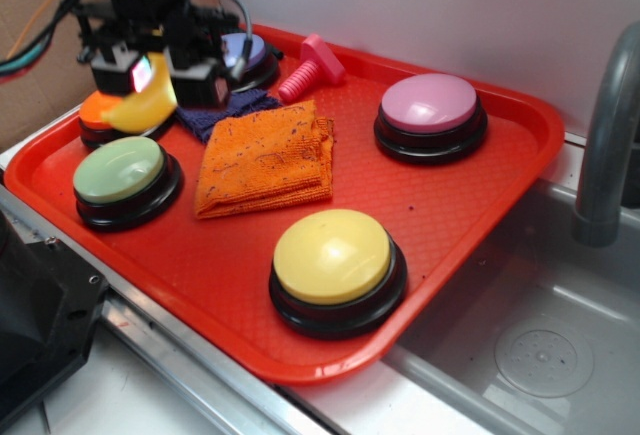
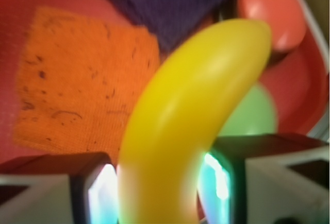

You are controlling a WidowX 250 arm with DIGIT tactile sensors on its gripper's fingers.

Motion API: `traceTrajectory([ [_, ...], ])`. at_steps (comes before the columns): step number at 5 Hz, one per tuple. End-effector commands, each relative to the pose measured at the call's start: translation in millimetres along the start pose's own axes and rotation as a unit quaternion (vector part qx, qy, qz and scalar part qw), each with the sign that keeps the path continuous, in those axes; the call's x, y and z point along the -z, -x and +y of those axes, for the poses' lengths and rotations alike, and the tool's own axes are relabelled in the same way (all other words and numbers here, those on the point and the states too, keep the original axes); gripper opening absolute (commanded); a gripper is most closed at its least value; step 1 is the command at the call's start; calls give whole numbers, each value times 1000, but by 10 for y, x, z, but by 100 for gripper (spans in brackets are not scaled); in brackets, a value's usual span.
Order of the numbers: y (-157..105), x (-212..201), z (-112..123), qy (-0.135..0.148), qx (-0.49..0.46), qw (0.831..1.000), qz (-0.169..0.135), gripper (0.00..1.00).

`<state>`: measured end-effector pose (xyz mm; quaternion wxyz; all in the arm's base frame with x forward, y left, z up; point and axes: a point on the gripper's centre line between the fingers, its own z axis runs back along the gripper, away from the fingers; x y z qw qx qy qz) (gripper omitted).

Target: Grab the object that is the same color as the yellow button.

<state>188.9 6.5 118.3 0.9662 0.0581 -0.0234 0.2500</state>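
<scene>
Gripping the toy banana (image 1: 143, 108) in the hand (image 1: 167, 79), fingers closed on both sides of it, above the far left corner of the red tray (image 1: 470, 205). Hanging beside the orange button (image 1: 98, 113), behind the pale green button (image 1: 119, 169), well apart from the yellow button (image 1: 332, 255) at the tray's near edge. Lying just right of the banana: the orange cloth (image 1: 266, 159) and the purple cloth (image 1: 224, 109).

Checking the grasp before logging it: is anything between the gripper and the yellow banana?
Nothing visible. The gripper is already shut on the banana, its pads against both sides, held above the red tray.
</scene>
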Motion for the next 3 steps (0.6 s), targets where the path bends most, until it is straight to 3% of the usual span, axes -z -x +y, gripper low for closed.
traceTrajectory([
  [1, -283, -617, 116, 17, 42, 995, -92, 0],
  [2, -357, -652, 135, 21, 42, 993, -106, 0],
  [3, -343, -641, 100, -33, 59, 991, -116, 0],
])
